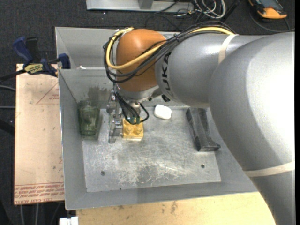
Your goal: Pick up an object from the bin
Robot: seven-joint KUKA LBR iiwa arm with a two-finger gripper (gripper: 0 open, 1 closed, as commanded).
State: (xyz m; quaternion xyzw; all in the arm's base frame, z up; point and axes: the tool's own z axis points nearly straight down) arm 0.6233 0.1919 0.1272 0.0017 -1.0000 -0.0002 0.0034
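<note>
Claw (118, 129): down low, left of the frame's centre, right at the bin floor, hanging under the rounded orange wrist cover (136, 60).
Claw state: apart or together, cannot tell; the wrist and its wiring sit over it from this angle.
Nearest thing: small yellow blocky piece with a bumpy top (133, 132), lying on the floor just left of centre, tight against the claw's right-hand side in the frame. Whether it is merely touched or actually gripped, cannot tell.
Left neighbour: chunky translucent green object (88, 120), up against the bin's left wall, near the claw but apart from it.
Upper right neighbour: small white rounded piece (162, 111), up and to the right of the yellow piece, not touching it.
Far right: long flat dark grey bar (201, 130), lying lengthwise at the right of the floor, well apart from the claw.
Bin: grey metal bin (154, 172), floor scuffed and scratched across the lower half.
Arm: big silver arm (234, 88) sweeping in from the right, yellow and black cables (112, 55) looped round the orange cover.
</note>
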